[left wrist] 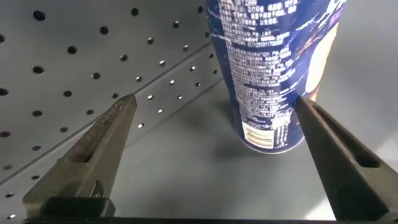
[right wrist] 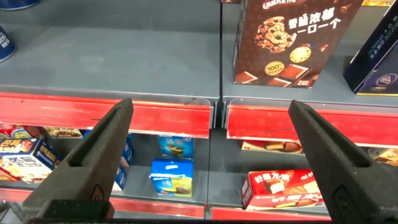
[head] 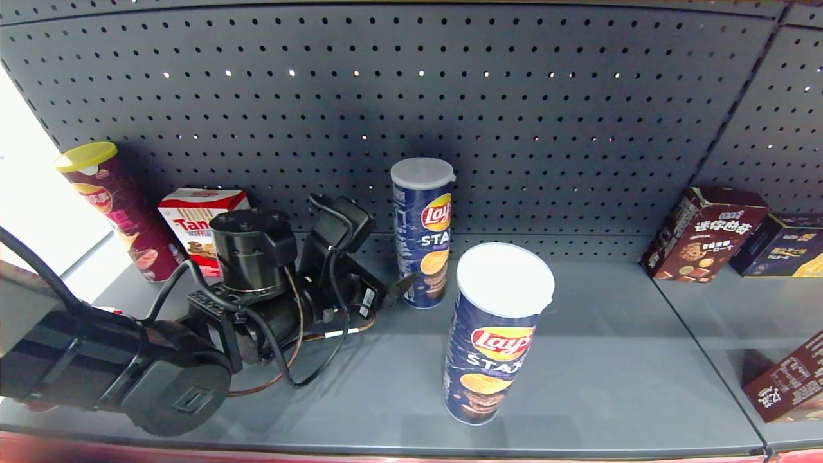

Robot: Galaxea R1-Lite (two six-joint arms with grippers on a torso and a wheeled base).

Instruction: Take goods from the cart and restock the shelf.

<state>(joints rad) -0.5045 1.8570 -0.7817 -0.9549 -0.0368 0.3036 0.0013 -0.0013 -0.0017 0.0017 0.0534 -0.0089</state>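
The released left pincer [left wrist: 212, 101] is best drawn straight back, so the blue cylindrical crisp canister [left wrist: 267, 62] is not tipped.

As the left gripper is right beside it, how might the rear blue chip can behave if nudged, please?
Tall on a narrow base, the rear blue chip can probably tips easily; being round, it would likely roll.

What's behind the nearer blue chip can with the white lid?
A second blue chip can stands farther back-left, then the dark pegboard wall. The shelf patch directly behind the nearer can is hidden.
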